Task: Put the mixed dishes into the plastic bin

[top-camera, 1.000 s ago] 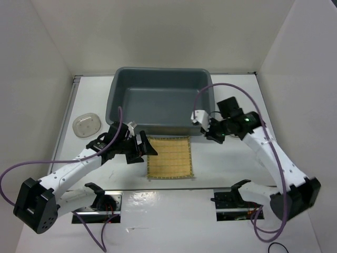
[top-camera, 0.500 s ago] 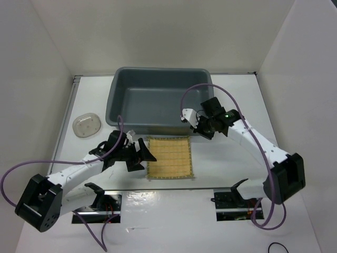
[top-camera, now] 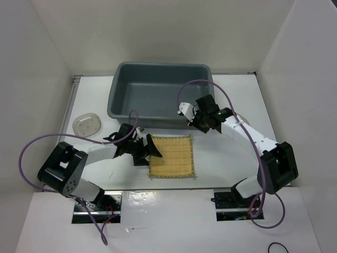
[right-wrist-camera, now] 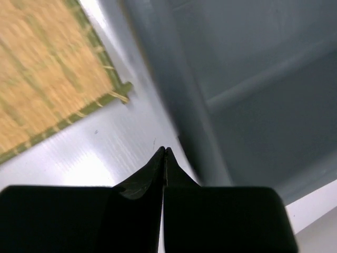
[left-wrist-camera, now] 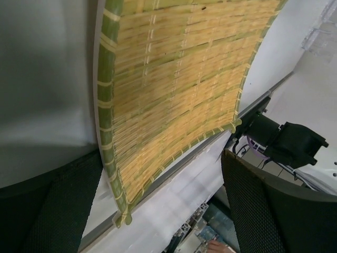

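The mat (top-camera: pixel 170 157) lies flat on the worktop (top-camera: pixel 231 158), at 6 o'clock from the plastic bin (top-camera: pixel 120 100) and outside it. The left end effector (top-camera: pixel 149 152) is spread wide at the mat's 9 o'clock edge, with nothing gripped. The right end effector (right-wrist-camera: pixel 165 154) is closed tight and empty, near the mat's 1 o'clock corner. The mat is judged light, thin and bendy (likely to sag when lifted), best pinched at its green-bound edge. Weave and binding are shown most clearly by the left wrist view; a clear dish (top-camera: pixel 87 125) at 10 o'clock is seen only from above
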You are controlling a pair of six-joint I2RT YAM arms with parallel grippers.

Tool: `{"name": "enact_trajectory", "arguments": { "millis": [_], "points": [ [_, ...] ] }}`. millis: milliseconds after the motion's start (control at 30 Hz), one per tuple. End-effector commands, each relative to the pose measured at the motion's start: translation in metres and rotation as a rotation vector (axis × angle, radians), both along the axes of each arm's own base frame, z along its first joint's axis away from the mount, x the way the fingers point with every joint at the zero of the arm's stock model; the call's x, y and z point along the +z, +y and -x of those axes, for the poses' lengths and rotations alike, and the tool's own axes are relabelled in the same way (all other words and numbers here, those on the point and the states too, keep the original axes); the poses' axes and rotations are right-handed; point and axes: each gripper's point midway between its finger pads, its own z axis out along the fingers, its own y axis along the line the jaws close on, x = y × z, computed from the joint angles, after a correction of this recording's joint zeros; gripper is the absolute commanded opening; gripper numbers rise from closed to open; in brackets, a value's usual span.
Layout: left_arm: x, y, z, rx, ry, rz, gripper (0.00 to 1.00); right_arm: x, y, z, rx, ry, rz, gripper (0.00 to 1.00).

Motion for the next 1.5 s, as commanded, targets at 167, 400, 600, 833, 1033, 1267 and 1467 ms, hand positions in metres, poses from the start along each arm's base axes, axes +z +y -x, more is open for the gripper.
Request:
{"name": "enact_trajectory", "arguments": {
  "millis": [167, 400, 600, 833, 1033, 1267, 1467],
  "points": [
    [-0.013, -0.008, -0.019, -0.031, -0.074, -0.081, 0.99, 0.001, 0.016, 0.073, 0.327, 0.096, 0.04, 0.0],
    [-0.02, -0.014, -0.016, -0.064, -0.053, -0.087, 0.99, -0.049, 0.001, 0.102, 0.45, 0.153, 0.224, 0.0],
    [-0.026, -0.019, -0.01, -0.08, -0.036, -0.109, 0.99, -0.076, 0.021, 0.105, 0.54, 0.185, 0.284, 0.0],
    [-0.024, -0.026, 0.005, -0.101, -0.032, -0.117, 0.99, -0.118, 0.021, 0.105, 0.525, 0.289, 0.331, 0.0],
    [-0.015, -0.024, 0.006, -0.078, -0.055, -0.123, 0.99, -0.139, 0.013, 0.115, 0.52, 0.351, 0.357, 0.0],
    [-0.008, -0.039, 0.001, -0.081, -0.043, -0.067, 0.66, -0.133, 0.018, 0.123, 0.518, 0.349, 0.291, 0.0],
    [-0.005, -0.051, 0.0, -0.102, -0.042, -0.043, 0.18, -0.118, 0.037, 0.117, 0.504, 0.328, 0.217, 0.0]
  ]
}}
